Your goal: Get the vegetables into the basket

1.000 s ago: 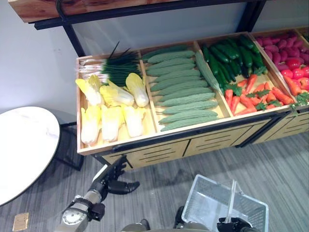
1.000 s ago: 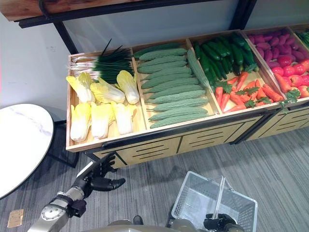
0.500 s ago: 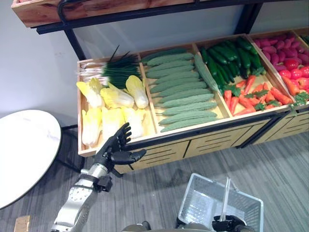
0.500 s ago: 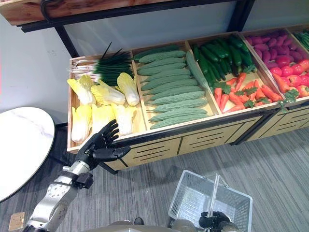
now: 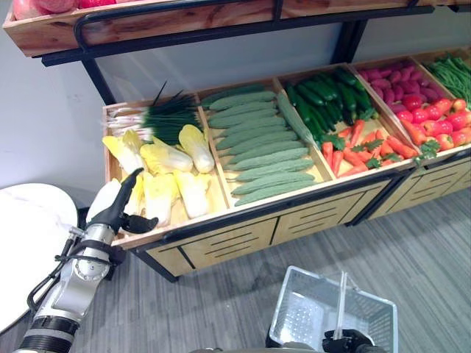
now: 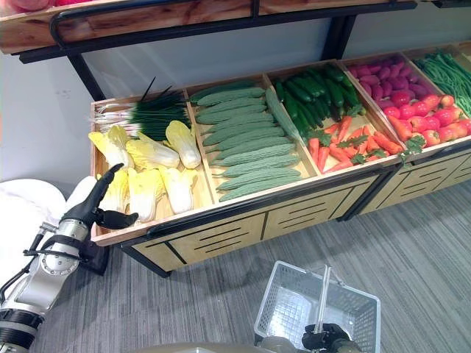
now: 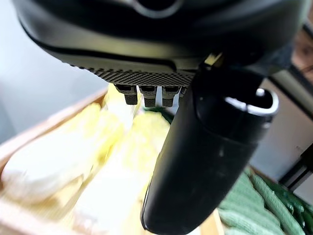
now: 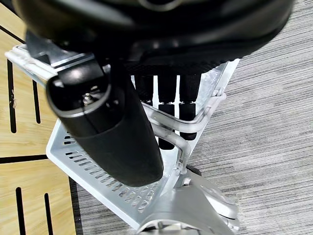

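Observation:
Pale yellow cabbages lie in the leftmost bin of the wooden stand, and they show close past my fingers in the left wrist view. My left hand hovers open over that bin's front left corner, fingers straight and thumb out. The white plastic basket hangs low in front of the stand. My right hand is shut on the basket's handle, fingers curled round the bar.
Scallions lie behind the cabbages in the same bin; further bins hold light green gourds, dark cucumbers, carrots, red vegetables and green beans. A white round table stands at the left. A wooden shelf overhangs the stand.
My left hand has risen from below the stand's front edge and moved left to the cabbage bin's corner. The camera has shifted. The right hand keeps hold of the basket.

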### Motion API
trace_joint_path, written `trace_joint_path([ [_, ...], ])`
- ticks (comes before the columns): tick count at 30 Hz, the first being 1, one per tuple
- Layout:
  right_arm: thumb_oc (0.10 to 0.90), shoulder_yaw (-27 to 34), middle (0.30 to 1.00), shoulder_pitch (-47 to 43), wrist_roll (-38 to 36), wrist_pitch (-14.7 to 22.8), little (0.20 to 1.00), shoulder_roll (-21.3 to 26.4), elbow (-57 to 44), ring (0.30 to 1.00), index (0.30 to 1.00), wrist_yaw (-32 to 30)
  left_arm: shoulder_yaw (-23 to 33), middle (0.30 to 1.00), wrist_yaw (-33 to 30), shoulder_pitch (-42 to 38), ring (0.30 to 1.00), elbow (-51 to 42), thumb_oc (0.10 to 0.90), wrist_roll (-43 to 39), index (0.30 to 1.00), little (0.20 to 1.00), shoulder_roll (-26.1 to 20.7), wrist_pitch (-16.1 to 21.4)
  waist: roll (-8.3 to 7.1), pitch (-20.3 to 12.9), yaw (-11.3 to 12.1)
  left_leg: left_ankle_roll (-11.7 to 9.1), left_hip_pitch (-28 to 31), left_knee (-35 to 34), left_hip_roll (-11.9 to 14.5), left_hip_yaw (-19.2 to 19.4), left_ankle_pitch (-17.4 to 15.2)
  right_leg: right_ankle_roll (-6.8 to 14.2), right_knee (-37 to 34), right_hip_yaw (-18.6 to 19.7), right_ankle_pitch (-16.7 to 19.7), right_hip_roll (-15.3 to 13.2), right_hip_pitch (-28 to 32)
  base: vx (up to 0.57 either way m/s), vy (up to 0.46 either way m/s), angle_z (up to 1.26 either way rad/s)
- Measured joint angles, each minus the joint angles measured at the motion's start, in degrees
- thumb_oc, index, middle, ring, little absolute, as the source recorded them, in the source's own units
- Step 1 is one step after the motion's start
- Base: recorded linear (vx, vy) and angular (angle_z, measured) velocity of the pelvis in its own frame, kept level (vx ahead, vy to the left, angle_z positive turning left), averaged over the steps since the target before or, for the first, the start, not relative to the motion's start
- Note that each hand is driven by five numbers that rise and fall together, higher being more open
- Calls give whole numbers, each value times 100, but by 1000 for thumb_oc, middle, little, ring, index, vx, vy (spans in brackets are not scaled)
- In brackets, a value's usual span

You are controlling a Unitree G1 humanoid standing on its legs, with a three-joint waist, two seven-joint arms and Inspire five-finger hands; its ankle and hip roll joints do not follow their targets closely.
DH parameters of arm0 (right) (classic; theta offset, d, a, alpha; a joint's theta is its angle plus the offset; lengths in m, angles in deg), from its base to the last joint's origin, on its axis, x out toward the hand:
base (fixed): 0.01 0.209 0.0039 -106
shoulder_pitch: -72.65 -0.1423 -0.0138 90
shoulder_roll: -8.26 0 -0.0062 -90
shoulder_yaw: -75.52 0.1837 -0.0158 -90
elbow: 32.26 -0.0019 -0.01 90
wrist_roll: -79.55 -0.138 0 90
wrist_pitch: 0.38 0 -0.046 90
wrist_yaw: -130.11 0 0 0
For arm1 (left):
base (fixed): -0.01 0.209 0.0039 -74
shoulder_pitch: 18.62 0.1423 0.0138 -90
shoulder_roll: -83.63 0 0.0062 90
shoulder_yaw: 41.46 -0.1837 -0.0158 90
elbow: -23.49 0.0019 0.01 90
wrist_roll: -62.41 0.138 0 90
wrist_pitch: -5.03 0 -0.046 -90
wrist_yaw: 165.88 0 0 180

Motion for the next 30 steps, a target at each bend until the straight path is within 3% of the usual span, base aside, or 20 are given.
trace_joint_path([
  [5,400,-46,300,75,134,40,300,-49,-46,300,300,-28,-119,1000,-275,-251,1000,701,900,429,1000,1000,-233,-53,-44,-155,-106,5,-19,-18,-7,115,-10,39,0,110,5,4,-62,8,1,-11],
  [10,400,-48,300,100,143,46,300,-56,-31,300,300,-84,-593,1000,-359,-431,1000,1269,900,652,1000,1000,-226,-192,-56,-189,-199,6,-41,-1,-20,160,-10,7,1,161,52,9,-112,8,-3,-6],
  [11,400,-87,300,87,143,45,300,-56,-36,300,300,-103,-991,1000,-369,-736,1000,1841,900,789,1000,1000,-184,-337,-59,-186,-212,7,-66,-1,-22,183,-10,3,1,180,60,9,-144,18,-3,-7],
  [16,400,-108,300,58,144,48,300,-72,-41,300,300,-128,-1404,1000,-406,-1123,1000,2540,900,867,1000,1000,-31,-437,-84,-188,-263,6,-133,-1,-24,284,-11,15,1,273,69,28,-259,22,-9,-10],
  [25,400,-226,300,-53,152,71,300,-62,-75,300,300,-264,-1792,1000,-406,-1774,1000,2942,900,847,1000,1000,-41,-446,-91,-169,-217,17,-556,1,-49,435,24,52,1,430,166,42,-747,10,-19,-9],
  [30,400,-328,300,-108,152,100,300,-45,-77,300,300,-337,-1873,1000,-490,-2005,1000,3025,900,835,1000,1000,-84,-435,-185,-111,-156,17,-818,-1,-64,442,84,96,-2,460,211,26,-1014,9,-19,-1],
])
